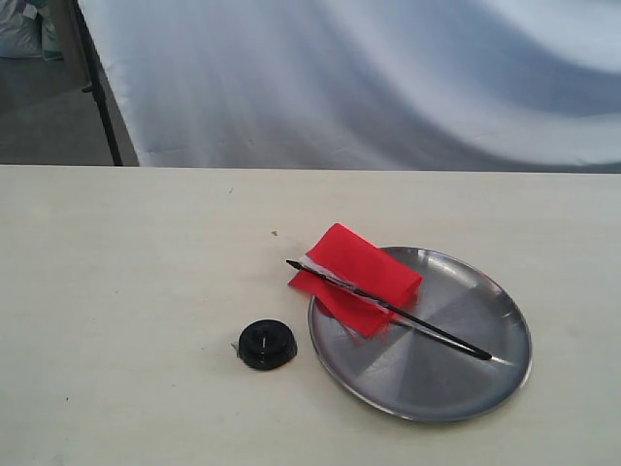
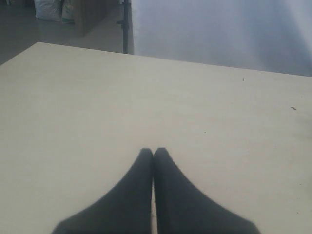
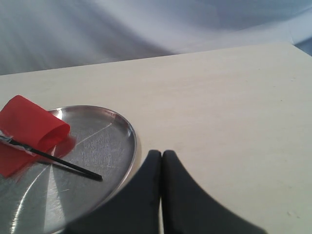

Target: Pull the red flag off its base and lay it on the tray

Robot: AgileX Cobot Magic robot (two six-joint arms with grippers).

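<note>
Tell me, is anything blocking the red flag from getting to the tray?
Nothing visible. The red flag already lies across the tray, off the base, which sits beside the tray's rim.

In the exterior view you have the tray (image 1: 437, 383) on the table (image 1: 116, 291), lower right of centre. The flag (image 1: 374, 291) lies across it. Its cloth (image 1: 361, 264) is at the tray's upper left, spilling over the rim onto the table, and its stick (image 1: 437, 330) runs diagonally toward the tray's lower right. The base (image 1: 267, 344) stands on the table just left of the tray, apart from the flag.
</note>
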